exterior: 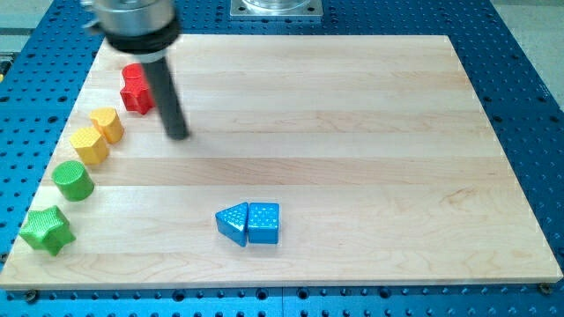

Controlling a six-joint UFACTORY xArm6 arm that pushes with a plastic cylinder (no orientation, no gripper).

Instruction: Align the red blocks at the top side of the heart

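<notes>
Two red blocks (137,89) sit pressed together near the board's top left; their shapes are hard to make out. Just below them to the left lie two yellow blocks: one (108,124) higher up that looks like the heart and one lower down. My tip (179,135) rests on the board right of and a little below the red blocks, about level with the upper yellow block. The rod's upper part passes close by the red blocks' right side.
A green cylinder (73,180) and a green star (46,229) continue the row down the left edge. A blue triangle (233,223) and a blue cube (263,223) touch each other at the bottom centre. The wooden board (370,132) lies on a blue perforated table.
</notes>
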